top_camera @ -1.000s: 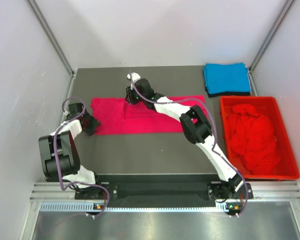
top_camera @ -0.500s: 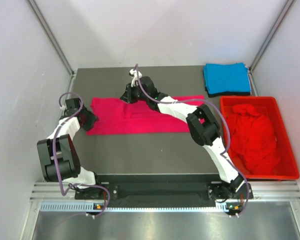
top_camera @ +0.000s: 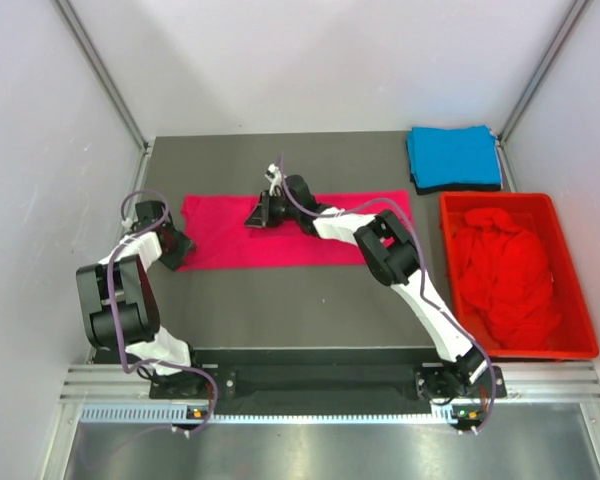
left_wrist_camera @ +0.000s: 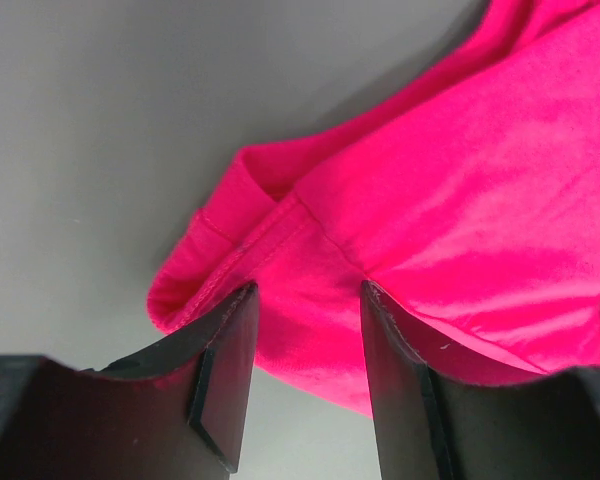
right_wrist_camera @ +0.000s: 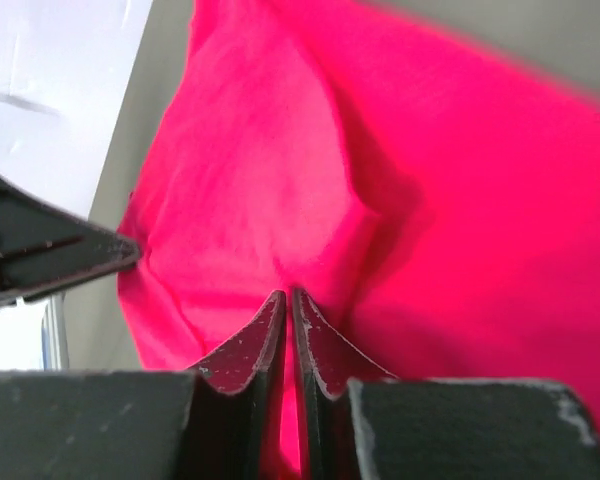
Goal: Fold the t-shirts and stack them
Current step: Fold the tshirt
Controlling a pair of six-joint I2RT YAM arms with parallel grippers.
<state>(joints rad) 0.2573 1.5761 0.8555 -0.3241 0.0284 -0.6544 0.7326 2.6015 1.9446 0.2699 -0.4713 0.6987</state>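
Note:
A bright pink t-shirt (top_camera: 310,240) lies folded into a long strip across the middle of the table. My left gripper (top_camera: 177,251) is at its near left corner; in the left wrist view the gripper (left_wrist_camera: 308,295) is open, with the hemmed corner of the shirt (left_wrist_camera: 460,200) between its fingers. My right gripper (top_camera: 257,216) is low on the shirt's far left part; in the right wrist view the gripper (right_wrist_camera: 288,296) is shut, pinching a ridge of the pink cloth (right_wrist_camera: 460,200). A sky blue t-shirt (top_camera: 453,156) lies folded at the back right.
A red plastic crate (top_camera: 572,305) stands at the right edge and holds crumpled red t-shirts (top_camera: 505,275). Something dark lies under the blue shirt. White walls and metal posts close in the table on three sides.
My right gripper has come down and toward me onto the pink shirt, and has shut on a ridge of the cloth. My left gripper shifted slightly at the left corner.

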